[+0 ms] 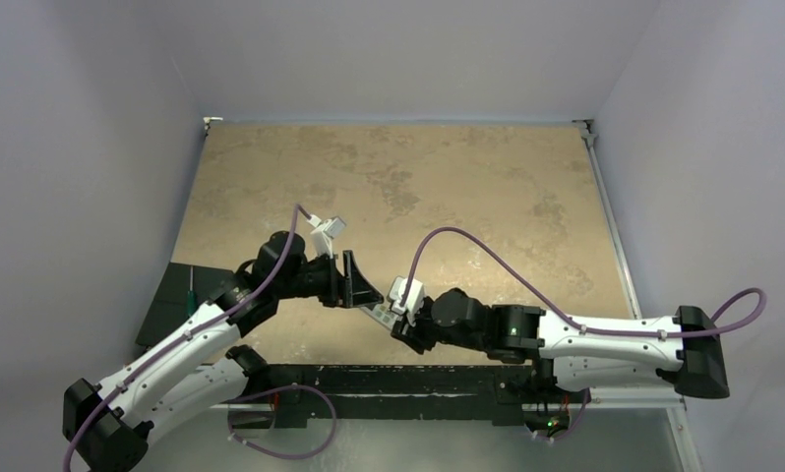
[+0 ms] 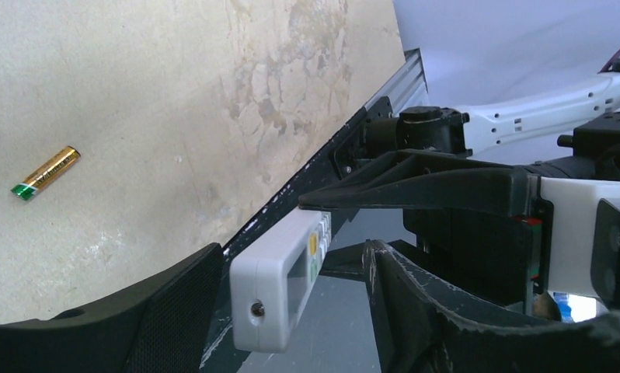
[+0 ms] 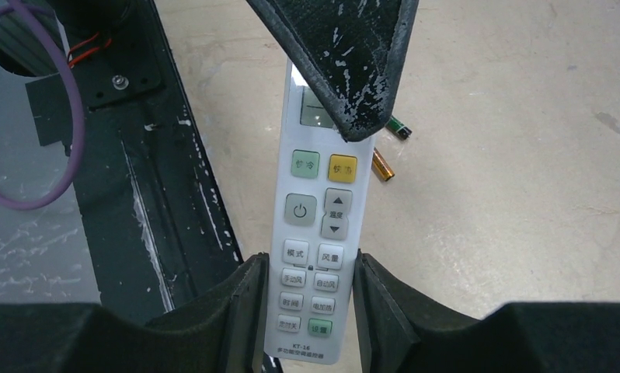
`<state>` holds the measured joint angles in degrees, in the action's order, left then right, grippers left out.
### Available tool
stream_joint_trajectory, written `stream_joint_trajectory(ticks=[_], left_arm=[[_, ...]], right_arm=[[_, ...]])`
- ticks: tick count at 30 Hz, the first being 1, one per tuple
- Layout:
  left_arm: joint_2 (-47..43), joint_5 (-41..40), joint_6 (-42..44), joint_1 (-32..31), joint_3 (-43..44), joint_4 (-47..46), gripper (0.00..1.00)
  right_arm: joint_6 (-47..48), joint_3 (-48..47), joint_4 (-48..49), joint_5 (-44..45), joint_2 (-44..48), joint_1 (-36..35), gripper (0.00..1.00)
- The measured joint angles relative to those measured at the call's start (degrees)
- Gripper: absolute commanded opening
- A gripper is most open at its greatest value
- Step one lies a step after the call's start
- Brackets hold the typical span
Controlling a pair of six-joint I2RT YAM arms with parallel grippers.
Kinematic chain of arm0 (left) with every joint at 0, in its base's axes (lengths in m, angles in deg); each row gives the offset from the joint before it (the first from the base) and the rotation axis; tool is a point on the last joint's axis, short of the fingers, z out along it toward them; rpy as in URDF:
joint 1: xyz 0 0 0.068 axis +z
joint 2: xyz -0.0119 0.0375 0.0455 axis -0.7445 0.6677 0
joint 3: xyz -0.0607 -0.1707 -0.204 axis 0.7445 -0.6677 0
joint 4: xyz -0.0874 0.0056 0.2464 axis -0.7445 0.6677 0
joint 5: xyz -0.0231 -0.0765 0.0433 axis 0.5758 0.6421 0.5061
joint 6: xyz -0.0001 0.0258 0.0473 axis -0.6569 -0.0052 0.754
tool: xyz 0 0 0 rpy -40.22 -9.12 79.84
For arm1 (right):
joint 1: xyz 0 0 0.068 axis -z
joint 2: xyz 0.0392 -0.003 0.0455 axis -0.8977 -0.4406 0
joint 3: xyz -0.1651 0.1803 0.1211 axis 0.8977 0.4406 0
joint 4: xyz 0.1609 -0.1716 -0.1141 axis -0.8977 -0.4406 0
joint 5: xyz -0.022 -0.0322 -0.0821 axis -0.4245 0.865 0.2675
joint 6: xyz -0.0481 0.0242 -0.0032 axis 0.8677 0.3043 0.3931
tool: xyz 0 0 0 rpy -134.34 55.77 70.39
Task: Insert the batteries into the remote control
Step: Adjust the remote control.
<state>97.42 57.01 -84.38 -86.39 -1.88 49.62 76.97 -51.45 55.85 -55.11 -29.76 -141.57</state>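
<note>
The white remote control (image 3: pixel 315 225) is held off the table over its near edge, button side towards the right wrist camera. My right gripper (image 3: pixel 308 264) is shut on its lower end, one finger on each long side. My left gripper (image 2: pixel 291 256) is open around the remote's (image 2: pixel 280 284) other end; one finger sits close to its back, the other stands apart from the button side. In the top view the two grippers (image 1: pixel 354 285) (image 1: pixel 400 310) meet at the remote (image 1: pixel 377 315). The gold battery (image 2: pixel 47 172) (image 3: pixel 382 165) and the dark battery (image 3: pixel 400 128) lie on the table behind the remote.
A black metal rail (image 3: pixel 159 179) runs along the table's near edge under the remote. A dark mat (image 1: pixel 177 295) with a thin green tool lies on the table's near left corner. Purple cables loop over both arms.
</note>
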Motion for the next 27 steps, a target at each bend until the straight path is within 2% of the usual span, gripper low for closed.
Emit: stream_joint_trajectory(ticks=[11,16,18,20,23,27], left_arm=[[-1.2,2.99,-0.13,0.02,-0.83,-0.31,0.38],[-1.33,3.41,-0.09,0.02,-1.62,-0.31,0.18],[-1.31,3.56,-0.79,0.04,-1.7,-0.5,0.04],[-1.31,3.63,-1.03,0.09,-1.7,-0.92,0.0],[-1.31,3.8,-1.09,0.09,-1.7,-1.53,0.0],[-1.31,3.91,-1.64,0.09,-1.7,-2.45,0.0]], right_arm=[[0.63,0.0,-0.42,0.74,-0.94,-1.49,0.0],[0.66,0.0,-0.39,1.68,-0.83,-1.86,0.0],[0.96,0.0,-0.59,2.05,-0.5,-1.9,0.0],[1.05,0.0,-0.63,2.32,-0.26,-1.9,0.0],[1.05,0.0,-0.85,3.02,0.42,-2.08,0.08],[1.03,0.0,-1.2,3.58,1.25,-2.16,0.32]])
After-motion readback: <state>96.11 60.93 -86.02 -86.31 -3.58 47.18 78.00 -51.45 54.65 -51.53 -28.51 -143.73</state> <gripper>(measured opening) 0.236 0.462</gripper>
